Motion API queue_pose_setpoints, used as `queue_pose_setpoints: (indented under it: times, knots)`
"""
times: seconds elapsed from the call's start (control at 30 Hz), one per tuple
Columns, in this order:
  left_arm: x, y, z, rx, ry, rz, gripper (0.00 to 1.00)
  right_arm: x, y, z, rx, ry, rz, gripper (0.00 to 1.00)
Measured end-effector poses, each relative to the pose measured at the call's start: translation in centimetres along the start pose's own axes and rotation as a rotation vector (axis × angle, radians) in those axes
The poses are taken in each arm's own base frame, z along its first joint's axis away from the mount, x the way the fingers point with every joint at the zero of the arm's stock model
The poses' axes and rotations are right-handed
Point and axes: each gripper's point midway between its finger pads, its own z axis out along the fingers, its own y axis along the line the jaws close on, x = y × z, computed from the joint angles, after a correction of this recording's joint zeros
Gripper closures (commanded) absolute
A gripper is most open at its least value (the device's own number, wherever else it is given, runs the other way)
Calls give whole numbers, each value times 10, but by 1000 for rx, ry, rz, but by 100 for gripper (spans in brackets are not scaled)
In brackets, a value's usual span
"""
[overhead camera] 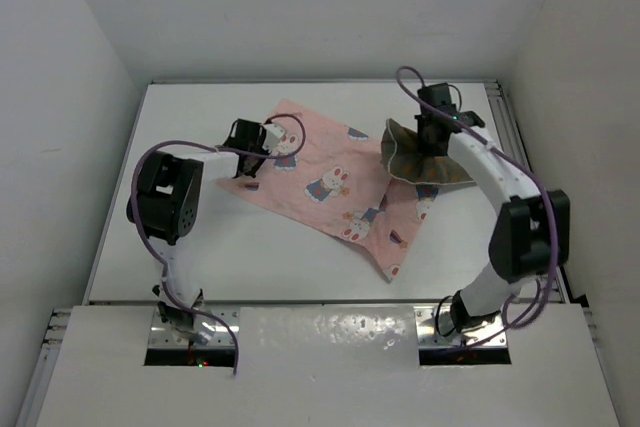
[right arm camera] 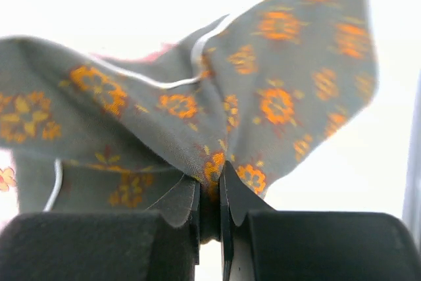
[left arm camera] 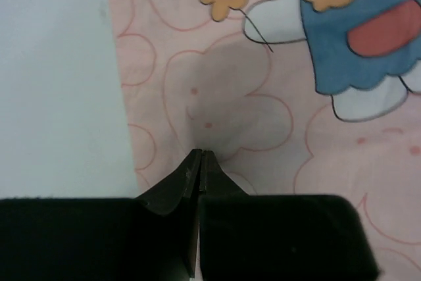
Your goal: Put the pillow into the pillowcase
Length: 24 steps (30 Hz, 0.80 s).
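The pink bunny-print pillowcase [overhead camera: 320, 182] lies spread flat across the middle of the table. My left gripper [overhead camera: 250, 152] is at its left end. In the left wrist view the jaws [left arm camera: 200, 154] are shut, and the pink fabric [left arm camera: 276, 116] lies flat beneath their tips close to the case's left edge. The olive-brown pillow with orange dots [overhead camera: 418, 159] hangs over the pillowcase's right end. My right gripper [overhead camera: 436, 131] is shut on it. In the right wrist view a fold of the pillow [right arm camera: 263, 97] is pinched between the fingertips [right arm camera: 212, 182] and drapes from them.
The white table [overhead camera: 213, 279] is walled at the left, back and right. A raised rail [overhead camera: 505, 117] runs along its right edge, close to the right arm. Bare table lies left of and in front of the pillowcase.
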Motion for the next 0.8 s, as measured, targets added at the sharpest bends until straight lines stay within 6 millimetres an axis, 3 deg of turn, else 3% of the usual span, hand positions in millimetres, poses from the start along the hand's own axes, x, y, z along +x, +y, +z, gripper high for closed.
queue_pose_setpoints:
  times: [0.17,0.23,0.27,0.3,0.37,0.43,0.47,0.53,0.63,0.67,0.77,0.8]
  knots:
    - [14,40,12,-107,32,-4,100,3,-36,-50,40,-98,86,100]
    - [13,51,13,-125,38,3,93,9,-42,-64,47,-111,101,100]
    - [9,56,12,-127,33,10,84,12,-45,-68,51,-114,105,100]
    - [0,57,10,-112,18,29,58,16,-47,-72,58,-113,109,100]
    - [-23,51,7,-59,-27,66,33,24,-52,-77,69,-105,113,100]
    - [-48,37,2,16,-89,97,15,32,-58,-79,90,-90,116,100]
    - [-58,28,-2,58,-115,108,1,34,-62,-79,103,-82,118,100]
    - [-67,10,-9,141,-152,127,0,39,-69,-80,129,-62,120,100]
    - [-61,-15,-11,223,-157,143,4,46,-79,-80,163,-36,123,100]
    - [-53,-21,-10,240,-143,148,27,48,-81,-80,169,-29,125,100]
    - [-21,-39,-5,281,-74,147,78,53,-85,-79,180,-14,127,100]
    - [-19,-36,-4,274,-66,148,85,55,-85,-78,180,-8,128,100]
